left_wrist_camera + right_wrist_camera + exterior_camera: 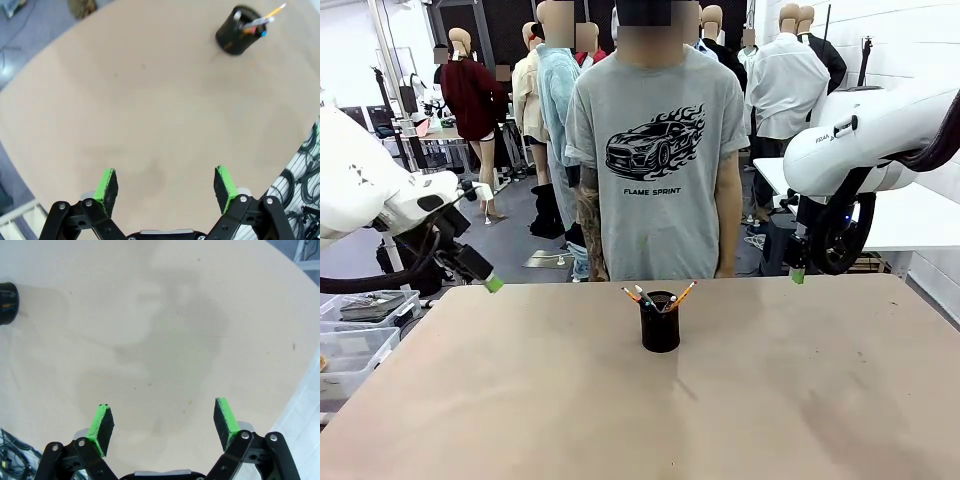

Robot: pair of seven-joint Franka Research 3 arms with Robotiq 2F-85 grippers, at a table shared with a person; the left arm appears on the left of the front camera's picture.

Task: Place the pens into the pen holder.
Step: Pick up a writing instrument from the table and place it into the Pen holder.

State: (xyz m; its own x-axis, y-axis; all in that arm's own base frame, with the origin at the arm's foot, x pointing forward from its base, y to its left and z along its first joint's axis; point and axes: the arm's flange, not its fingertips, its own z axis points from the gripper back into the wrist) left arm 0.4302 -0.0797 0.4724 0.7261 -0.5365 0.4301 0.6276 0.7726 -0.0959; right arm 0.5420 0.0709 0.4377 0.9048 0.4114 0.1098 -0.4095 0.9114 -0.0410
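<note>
— Starting from the near edge of the plain tan bench [520,400], what do you make of it?

— Nothing lies loose on the near half that I can find. Farther in, about mid-bench, stands the small black wire-mesh cylindrical pen holder [660,322], upright, with the thin pens [658,296] already in it, fanned out above its rim: an orange-yellow pencil-like one leaning one way, a pale one and another orange one leaning the other.

— And the hands?

— The left hand [166,184] hangs above the bench's left edge, green pads spread wide, nothing between them; from its wrist view the holder sits well apart. The right hand [162,421] is likewise spread wide and empty, up near the far right corner, with the holder just at the margin of its view.

— So the job looks done?

— I judge so; no pen shows outside the cup.

— If one had to be handled again?

— They look light, stiff and slim, probably smooth enough to roll or slip between pads. I would pinch across the shaft near its middle, squarely. The holder looks light too, and shorter than the pens, so a sideways knock could tip it.

— Beyond that?

— A person in a grey printed T-shirt [657,150] stands at the far edge, arms down.
</note>
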